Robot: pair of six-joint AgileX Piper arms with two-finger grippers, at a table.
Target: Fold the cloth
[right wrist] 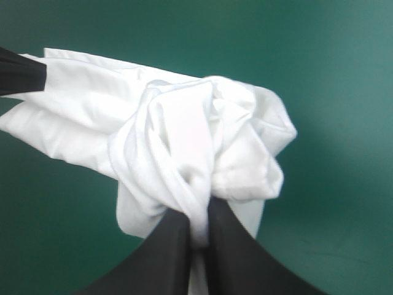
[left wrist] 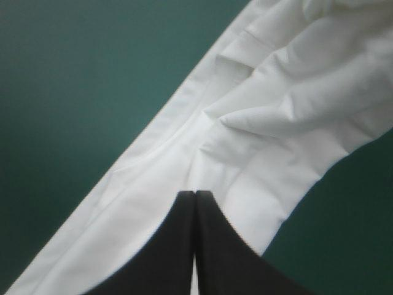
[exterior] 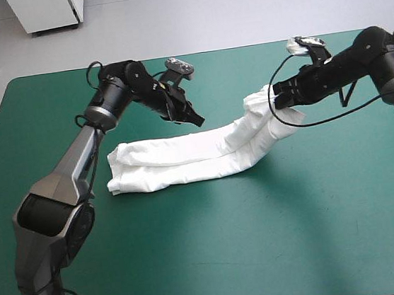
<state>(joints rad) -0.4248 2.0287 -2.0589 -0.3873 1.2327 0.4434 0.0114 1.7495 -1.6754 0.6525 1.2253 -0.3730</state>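
Note:
The white T-shirt point(exterior: 184, 162) lies as a long, narrow folded band across the middle of the teal-green cover. Its right end point(exterior: 268, 114) rises off the table in a crumpled bunch. My right gripper point(exterior: 287, 112) is shut on that bunch, and in the right wrist view the cloth point(right wrist: 196, 147) bulges out just ahead of the gripper point(right wrist: 199, 230). My left gripper point(exterior: 195, 119) hovers over the band's far edge near its middle. In the left wrist view this gripper point(left wrist: 195, 195) is shut, its black fingers meeting in a point, with the T-shirt point(left wrist: 258, 117) flat on the table below.
The teal-green cover point(exterior: 230, 250) stretches from the T-shirt to the table's near edge. The far edge point(exterior: 242, 47) runs a short way behind both grippers. The left gripper's black finger point(right wrist: 18, 70) shows over the band in the right wrist view.

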